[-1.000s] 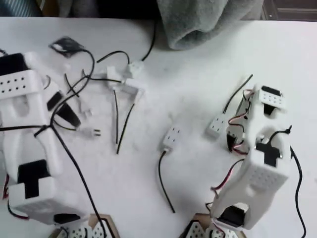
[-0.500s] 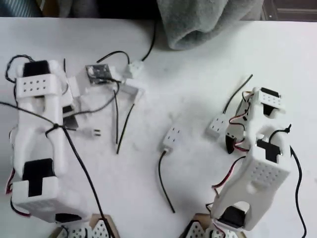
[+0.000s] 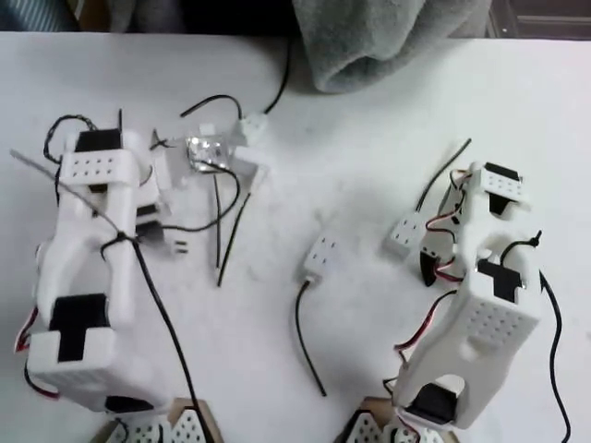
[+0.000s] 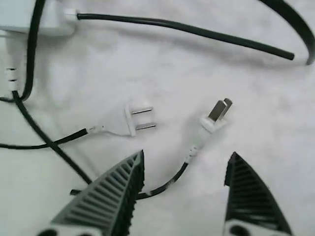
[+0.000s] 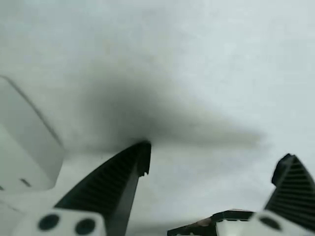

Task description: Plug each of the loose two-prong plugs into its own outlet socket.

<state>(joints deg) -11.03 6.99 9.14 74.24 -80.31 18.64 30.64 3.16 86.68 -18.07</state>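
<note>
The left pincer [image 4: 186, 156] is open, its jaws spread low over 2 loose plugs on the white worktop [image 4: 275, 98]. A two-prong plug [image 4: 138, 118] lies flat near the centre of the left wrist view, and a second plug [image 4: 214, 115] lies just right of it, tilted. For a clean pick, I would centre the jaws across one white plug body, clear of its pins and thin cable. The right pincer [image 5: 216, 152] is open and empty, with a socket block [image 5: 24, 142] at that frame's lower left, cut off. Another socket [image 3: 320, 256] lies mid-frame in the high view. The second plug's pin count is unclear.
</note>
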